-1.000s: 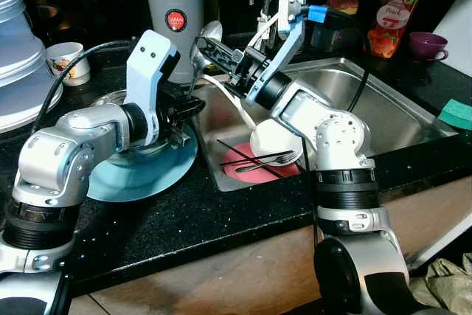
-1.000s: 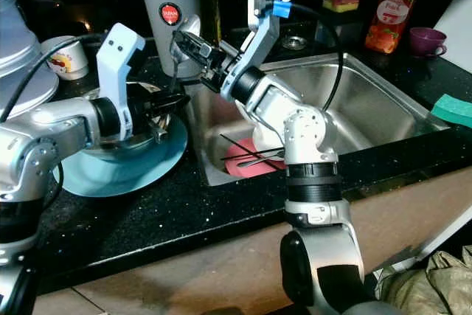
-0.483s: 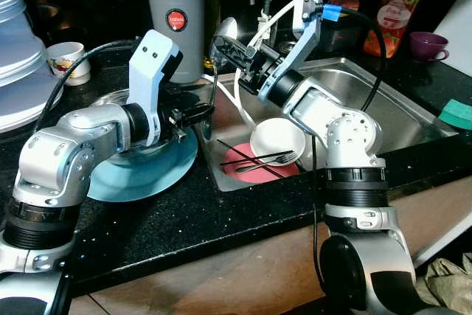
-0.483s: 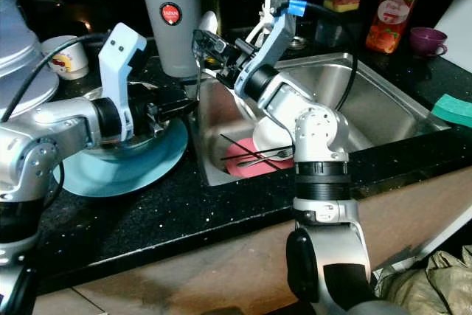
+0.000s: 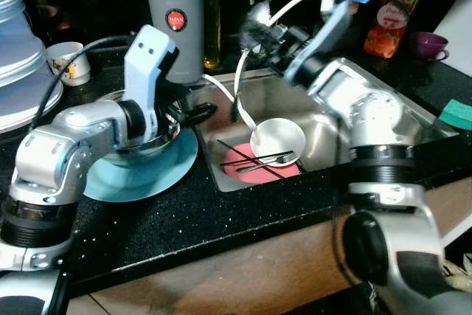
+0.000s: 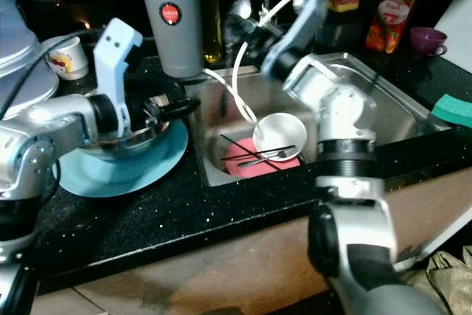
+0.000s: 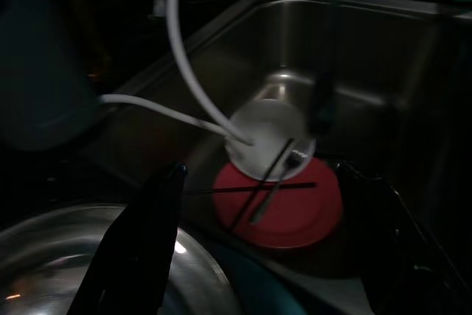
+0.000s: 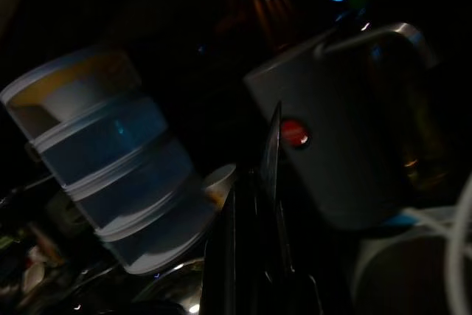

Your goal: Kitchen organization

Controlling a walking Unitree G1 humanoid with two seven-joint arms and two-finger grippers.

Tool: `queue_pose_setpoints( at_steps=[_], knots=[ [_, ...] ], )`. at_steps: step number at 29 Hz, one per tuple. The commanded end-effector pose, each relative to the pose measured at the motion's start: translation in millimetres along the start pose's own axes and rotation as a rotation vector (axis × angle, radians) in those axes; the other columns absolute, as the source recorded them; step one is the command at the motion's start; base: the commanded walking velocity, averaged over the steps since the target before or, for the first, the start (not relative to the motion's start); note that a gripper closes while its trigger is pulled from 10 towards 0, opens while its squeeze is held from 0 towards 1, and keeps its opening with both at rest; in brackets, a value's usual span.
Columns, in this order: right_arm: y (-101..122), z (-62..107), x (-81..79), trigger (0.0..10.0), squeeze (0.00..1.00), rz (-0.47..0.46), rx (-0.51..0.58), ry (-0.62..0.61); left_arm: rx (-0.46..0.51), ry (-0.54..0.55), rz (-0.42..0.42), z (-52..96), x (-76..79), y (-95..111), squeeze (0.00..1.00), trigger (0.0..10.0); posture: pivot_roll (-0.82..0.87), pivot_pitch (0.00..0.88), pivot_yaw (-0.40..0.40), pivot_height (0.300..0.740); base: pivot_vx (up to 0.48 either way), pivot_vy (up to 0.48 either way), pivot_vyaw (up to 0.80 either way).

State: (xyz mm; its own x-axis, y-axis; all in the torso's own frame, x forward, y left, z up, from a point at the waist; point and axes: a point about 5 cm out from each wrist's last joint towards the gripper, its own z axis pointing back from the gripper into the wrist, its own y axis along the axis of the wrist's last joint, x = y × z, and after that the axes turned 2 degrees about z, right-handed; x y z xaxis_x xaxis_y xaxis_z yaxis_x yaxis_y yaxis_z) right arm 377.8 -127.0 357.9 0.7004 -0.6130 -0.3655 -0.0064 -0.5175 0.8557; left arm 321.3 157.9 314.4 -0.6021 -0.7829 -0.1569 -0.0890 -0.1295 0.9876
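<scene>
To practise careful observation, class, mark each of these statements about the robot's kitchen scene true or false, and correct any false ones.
1. A white bowl sits in the sink. True.
2. The fork lies on a blue plate on the counter. False: it lies on the red plate in the sink.
3. The left end effector is over the metal bowl on the blue plate. True.
4. The green sponge is in the sink. False: it lies on the counter, at the sink's right.
5. The purple cup stands beside the grey canister. False: far apart.

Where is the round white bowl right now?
The round white bowl lies in the steel sink, at the far edge of the red plate, with a fork just in front.
</scene>
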Motion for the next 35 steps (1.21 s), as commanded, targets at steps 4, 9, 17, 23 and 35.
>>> queue_pose_setpoints(
  at_steps=[4,9,17,23,35],
  knots=[
    [16,4.0,2.9,0.0,0.00,0.067,0.006,0.022,-0.014,0.084,-0.049,4.6,-13.4,-1,0.00,10.0,0.05,0.082,-0.007,0.740,0.000,0.000,0.00],
    [7,7.2,11.9,0.0,0.00,0.236,-0.059,-0.034,0.044,0.159,-0.053,0.3,-18.3,2,0.00,10.0,0.05,0.084,-0.008,0.740,0.000,0.000,0.00],
    [-27,-0.2,29.8,0.0,0.00,0.234,-0.051,-0.174,0.070,0.043,0.001,-34.8,9.0,-4,0.00,10.0,0.05,0.092,-0.010,0.740,0.000,0.000,0.00],
    [-69,8.8,46.6,0.0,0.00,0.415,-0.122,-0.300,-0.012,-0.043,-0.009,-62.9,31.1,-23,0.00,10.0,0.05,0.092,0.002,0.740,0.000,0.000,0.00],
    [-107,20.3,57.4,0.0,0.00,0.453,-0.253,-0.347,-0.203,-0.130,-0.073,-60.6,42.0,-59,0.00,10.0,0.05,0.093,0.005,0.740,0.000,0.000,0.00]
  ],
)
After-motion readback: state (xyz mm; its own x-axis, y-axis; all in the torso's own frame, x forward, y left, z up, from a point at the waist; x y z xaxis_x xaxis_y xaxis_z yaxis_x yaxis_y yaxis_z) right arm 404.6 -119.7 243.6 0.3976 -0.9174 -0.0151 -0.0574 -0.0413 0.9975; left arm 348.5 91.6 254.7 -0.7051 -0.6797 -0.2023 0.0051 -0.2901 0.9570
